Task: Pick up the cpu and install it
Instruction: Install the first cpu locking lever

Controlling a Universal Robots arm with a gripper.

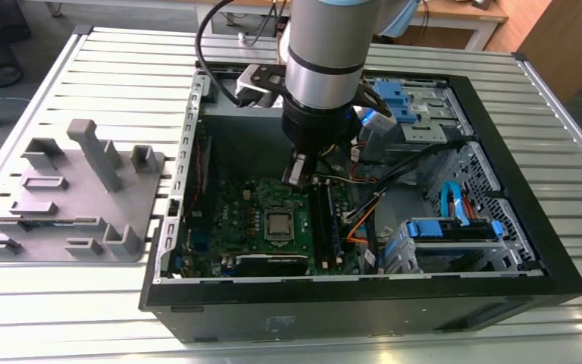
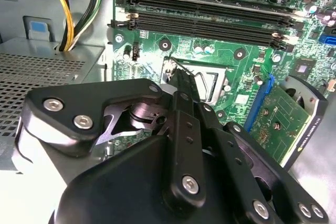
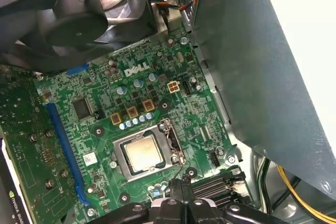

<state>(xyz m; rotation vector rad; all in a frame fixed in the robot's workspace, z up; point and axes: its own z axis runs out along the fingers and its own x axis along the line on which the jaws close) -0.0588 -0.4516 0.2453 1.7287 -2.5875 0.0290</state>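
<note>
Your gripper (image 1: 298,173) hangs inside the computer case (image 1: 533,227), just above the green board (image 3: 173,108); its fingers (image 2: 185,98) look pressed together, holding nothing; the cpu (image 3: 143,154) already sits flat in its socket (image 3: 116,157), so it looks installed.

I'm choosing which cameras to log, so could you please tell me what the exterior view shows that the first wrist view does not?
Exterior view alone: the grey plastic fixture plate beside the black computer case, and the blue drive caddies.

First wrist view alone: the black case fan and the gripper above the board.

Both: the green motherboard, the shiny silver square cpu in its socket.
</note>
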